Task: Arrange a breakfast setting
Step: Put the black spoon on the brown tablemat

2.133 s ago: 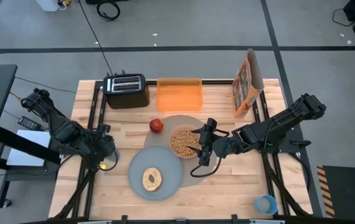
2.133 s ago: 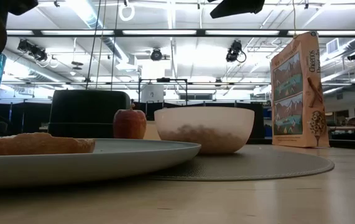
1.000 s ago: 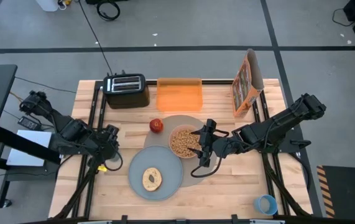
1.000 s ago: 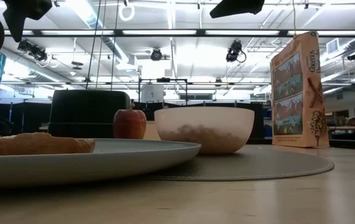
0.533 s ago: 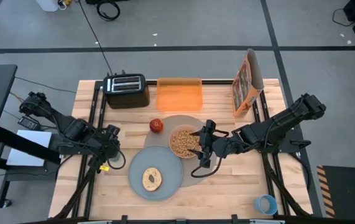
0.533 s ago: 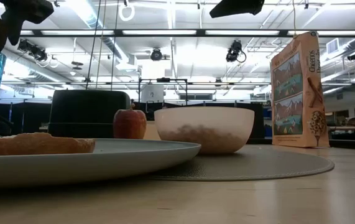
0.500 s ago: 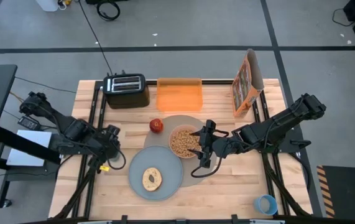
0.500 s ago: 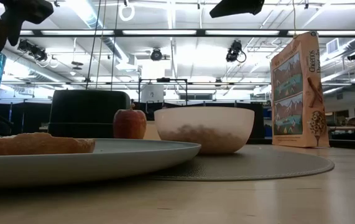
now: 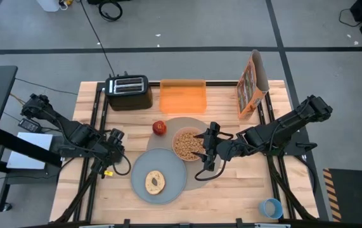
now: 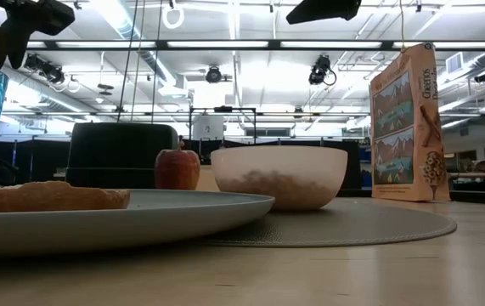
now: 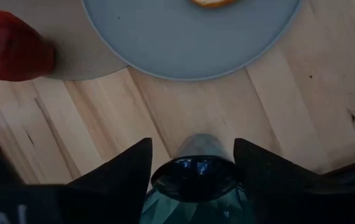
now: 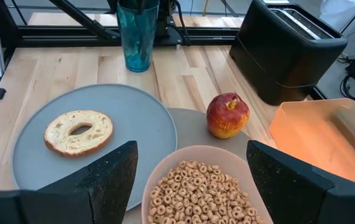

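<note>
A taupe mat [image 9: 195,122] in the middle of the table carries a pink bowl [image 9: 186,144] of cereal rings and a red apple [image 9: 160,128]. A grey plate [image 9: 168,171] overlaps the mat's near left edge and bears a bagel [image 9: 155,182]. A small blue cup [image 9: 271,207] stands at the near right corner. A tall teal glass [image 12: 138,37] stands upright on the wood left of the plate, with my left gripper [image 11: 193,142] around its top. My right gripper [image 12: 191,146] hangs open just right of the bowl, nothing between its fingers. My left gripper comes from above, pointing steeply down, with one finger [image 11: 133,165] on either side of the glass's rim [image 11: 194,180]. The fingers meet the outer wall at the top. The glass stands upright, its base on the table [image 12: 133,67].
A black toaster [image 9: 129,92], an orange tray [image 9: 182,96] and an upright cereal box [image 9: 250,85] line the far edge. A small yellow thing [image 9: 107,170] lies by the left gripper. Bare wood lies along the near edge and to the right of the mat.
My left gripper has crept a little toward the plate, above the teal glass. The right arm and the tableware have kept still.
</note>
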